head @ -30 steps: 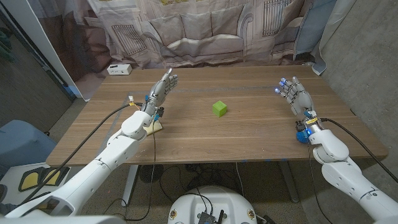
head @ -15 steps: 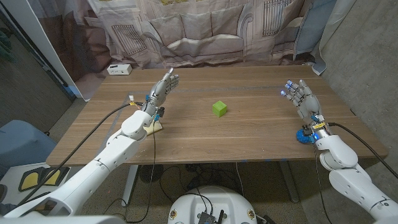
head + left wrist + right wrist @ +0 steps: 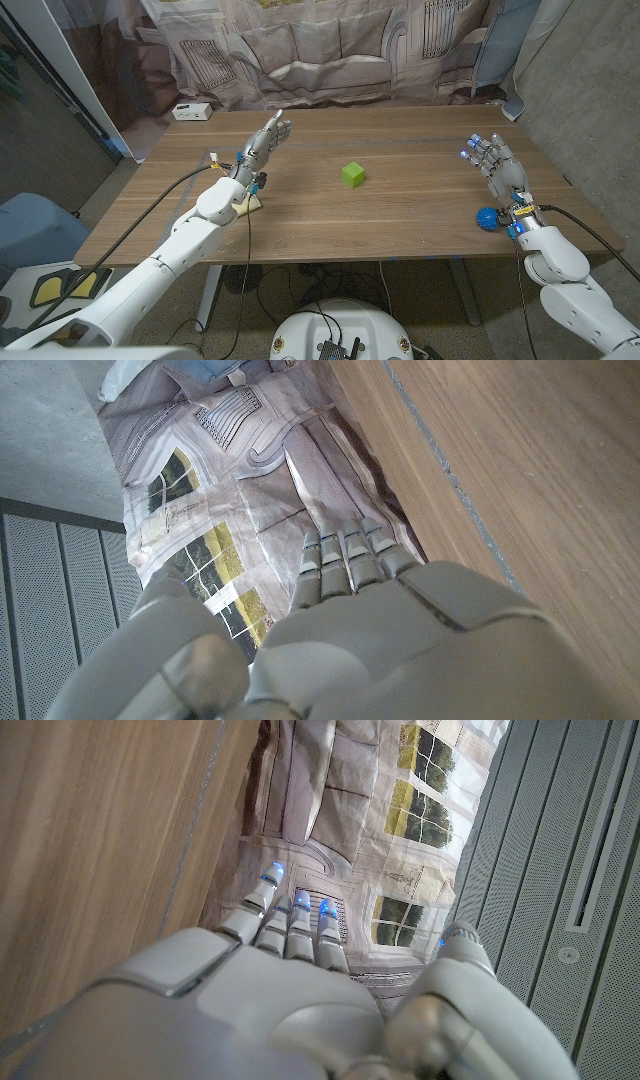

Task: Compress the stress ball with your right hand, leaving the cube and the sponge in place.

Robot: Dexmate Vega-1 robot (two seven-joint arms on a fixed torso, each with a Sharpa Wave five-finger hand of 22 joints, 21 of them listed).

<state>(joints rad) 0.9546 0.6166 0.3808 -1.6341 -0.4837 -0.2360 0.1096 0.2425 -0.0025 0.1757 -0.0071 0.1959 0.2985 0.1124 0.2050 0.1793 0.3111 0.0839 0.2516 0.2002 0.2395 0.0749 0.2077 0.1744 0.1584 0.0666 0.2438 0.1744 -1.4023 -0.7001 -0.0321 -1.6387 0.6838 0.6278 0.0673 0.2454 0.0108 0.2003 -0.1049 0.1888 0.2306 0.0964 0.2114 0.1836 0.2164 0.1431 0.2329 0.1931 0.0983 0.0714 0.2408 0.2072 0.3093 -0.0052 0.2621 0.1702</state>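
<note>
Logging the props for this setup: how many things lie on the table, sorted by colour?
Green: 1, the cube
Blue: 1, the stress ball, partly hidden by the right wrist
Yellowish: 1, the sponge, mostly under the left arm
White: 1, the small box at the far edge
Total: 4

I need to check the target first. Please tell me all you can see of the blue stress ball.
The stress ball is small, round and bright blue; its material is unclear. It lies on the wooden table near the front edge, at the robot's right, partly hidden by the right robot hand's wrist. The robot hand is open and does not hold it.
</note>
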